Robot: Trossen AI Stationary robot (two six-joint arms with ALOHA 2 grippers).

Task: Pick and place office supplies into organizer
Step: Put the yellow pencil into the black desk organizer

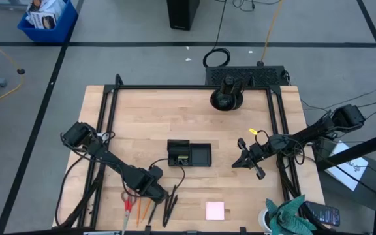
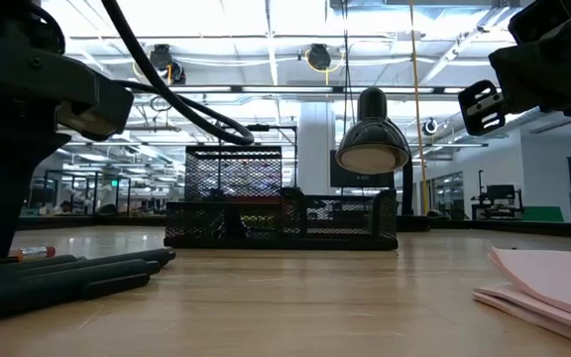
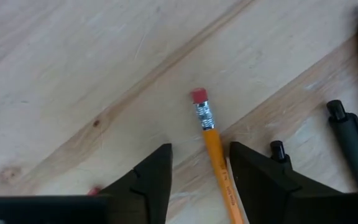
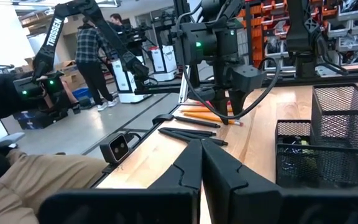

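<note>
Mostly the work lies ahead, judging by how things sit. The small black mesh organizer tray stands near the middle of the wooden tabletop, and only a small yellow-green piece shows in its left compartment; what else it holds cannot be told. Along the near edge, toward the left corner, the red-handled scissors, the orange pencils and the black pens lie loose on the wood, and the pink square sticky-note pad rests farther right along that edge. The left tool hovers low over that cluster with its fingers parted on either side of an orange pencil with a red eraser, not yet gripping it, so this looks like the start of a pick. The right tool waits above the right half of the tabletop, its fingers pressed together and empty. As for writing, only "TROSSEN" reads on an arm in the room behind; the pencil's print is too small to make out.
</note>
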